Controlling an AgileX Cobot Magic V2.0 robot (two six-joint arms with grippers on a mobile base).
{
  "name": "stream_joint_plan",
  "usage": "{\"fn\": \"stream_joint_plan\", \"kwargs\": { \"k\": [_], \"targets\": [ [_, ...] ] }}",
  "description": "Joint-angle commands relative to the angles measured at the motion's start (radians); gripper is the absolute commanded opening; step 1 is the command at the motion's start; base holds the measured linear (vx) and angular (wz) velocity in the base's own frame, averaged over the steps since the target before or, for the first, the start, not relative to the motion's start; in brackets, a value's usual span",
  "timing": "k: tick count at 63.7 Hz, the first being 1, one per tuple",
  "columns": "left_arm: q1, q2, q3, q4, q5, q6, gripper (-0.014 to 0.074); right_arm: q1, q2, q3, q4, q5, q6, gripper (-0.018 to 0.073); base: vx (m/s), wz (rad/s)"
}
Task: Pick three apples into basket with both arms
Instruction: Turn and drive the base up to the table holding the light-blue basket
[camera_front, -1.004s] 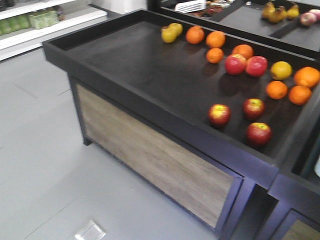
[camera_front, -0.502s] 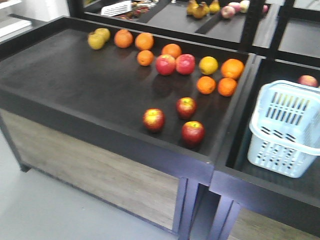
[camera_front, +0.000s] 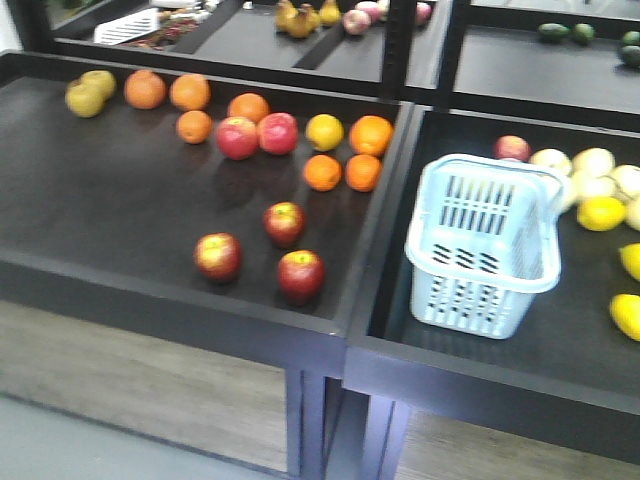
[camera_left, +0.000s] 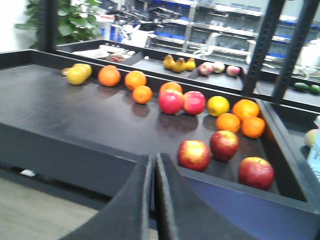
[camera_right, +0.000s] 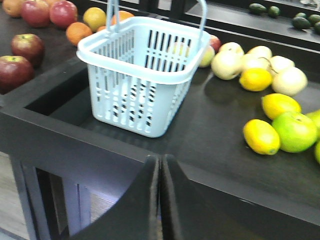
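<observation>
Basket (camera_front: 470, 290): came fully into view.
Grip: my left fingers (camera_left: 141, 192), right fingers (camera_right: 172, 200) pressed together.
Apples (camera_left: 224, 145): ahead-right of left fingers.

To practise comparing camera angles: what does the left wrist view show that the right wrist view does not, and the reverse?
Only left wrist: the shut left gripper, a third dark red apple, a potted plant.
Only right wrist: the shut right gripper, lemons, a green apple, the whole basket.
Both: two dark red apples, two pink-red apples, oranges.
</observation>
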Motion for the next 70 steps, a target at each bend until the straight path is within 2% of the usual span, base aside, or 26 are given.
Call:
{"fn": "stream_joint_plan", "kwargs": {
  "k": [1,46,70],
  "targets": [
    [-0.008,-0.006,-0.01,0.003,-0.073,-0.006,-0.0006,-0.001,-0.006,-0.032,-0.007,-0.072,-0.01,-0.0008,0.05,-0.3],
    [-0.008,-0.006,-0.01,0.003,-0.073,-0.006,-0.0006,-0.001,-0.006,-0.032,-0.007,-0.072,-0.01,-0.0008,0.07,-0.36],
    [-0.008,-0.006,-0.01,0.003,-0.073,-0.006,-0.0006,-0.001,-0.006,-0.032,-0.007,-0.072,-0.01,-0.0008,0.1,-0.14]
  ]
}}
